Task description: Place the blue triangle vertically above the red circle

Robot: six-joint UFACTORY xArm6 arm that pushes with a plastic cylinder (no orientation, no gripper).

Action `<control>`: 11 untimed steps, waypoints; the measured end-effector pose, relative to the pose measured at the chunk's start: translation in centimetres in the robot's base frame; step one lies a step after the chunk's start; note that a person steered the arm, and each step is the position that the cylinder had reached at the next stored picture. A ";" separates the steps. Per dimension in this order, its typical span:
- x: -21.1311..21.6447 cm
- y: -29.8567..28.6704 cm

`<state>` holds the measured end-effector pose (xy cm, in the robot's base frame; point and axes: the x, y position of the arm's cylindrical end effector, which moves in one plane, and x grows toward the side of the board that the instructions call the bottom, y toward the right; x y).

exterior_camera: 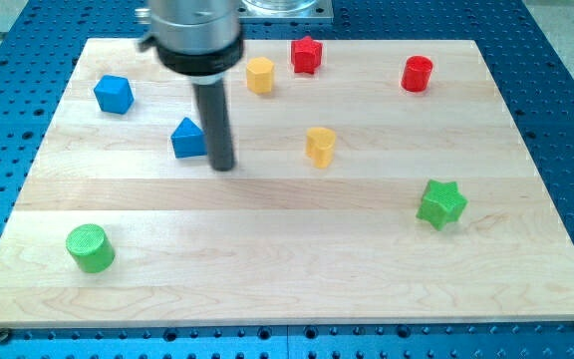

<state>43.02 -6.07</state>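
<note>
The blue triangle lies on the wooden board at the view's upper left. My tip rests on the board just to the right of it, close to or touching its right side. The red circle stands far off at the view's upper right, near the board's top edge. The rod rises from the tip to the silver arm body at the view's top.
A blue block sits at the upper left. A yellow block and a red star sit at the top centre. Another yellow block lies mid-board. A green star is at the right, a green cylinder at the lower left.
</note>
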 end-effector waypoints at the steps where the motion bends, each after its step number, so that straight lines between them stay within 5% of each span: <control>1: -2.1 -1.5; 4: -0.9 -10.9; 5: 3.3 -12.6; 6: 1.5 -15.9; 8: -5.1 -12.1; 10: -7.5 -15.6; 11: -9.7 -12.2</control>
<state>33.35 -18.30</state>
